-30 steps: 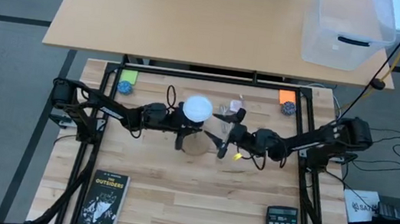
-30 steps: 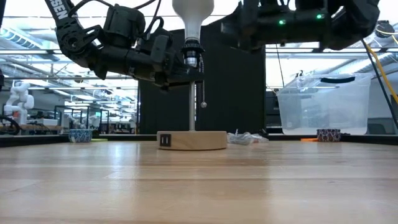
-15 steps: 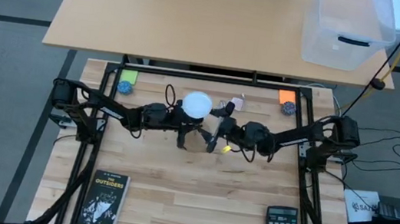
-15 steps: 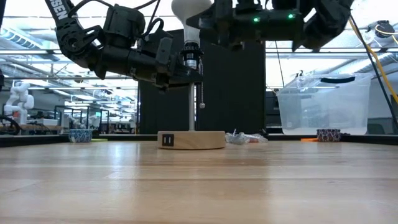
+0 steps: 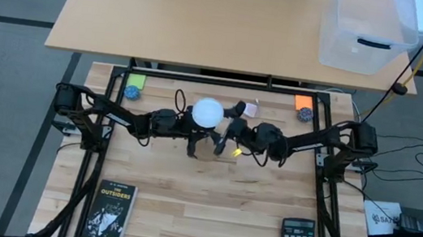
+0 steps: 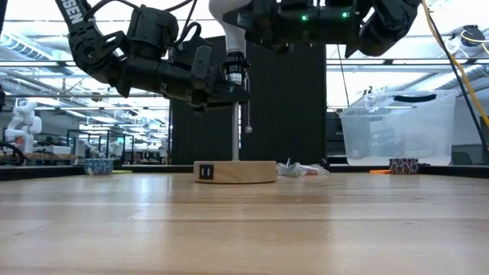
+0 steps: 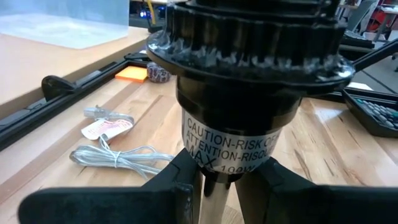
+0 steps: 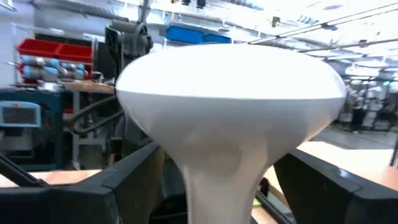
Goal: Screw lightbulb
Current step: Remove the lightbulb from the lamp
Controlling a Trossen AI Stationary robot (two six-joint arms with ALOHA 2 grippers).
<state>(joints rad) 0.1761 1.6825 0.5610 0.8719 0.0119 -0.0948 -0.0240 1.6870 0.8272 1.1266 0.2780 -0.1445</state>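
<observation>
Bracing lamp socket [image 7: 239,93] with left gripper [image 5: 193,136], clamped on stem. Lightbulb [image 5: 207,112] sits upright in socket. Right gripper [image 5: 226,129] wide, fingers [image 8: 134,171] flanking neck. Next, I judge: close, twist.

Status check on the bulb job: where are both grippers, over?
Left gripper clamped on the black socket under the lightbulb. Right gripper straddling the bulb's neck, fingers not closed. Nothing in the way.

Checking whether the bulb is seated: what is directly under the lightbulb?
The lightbulb narrows into the black socket atop the lamp post, which the left gripper clamps. Its base threads are hidden inside the socket.
</observation>
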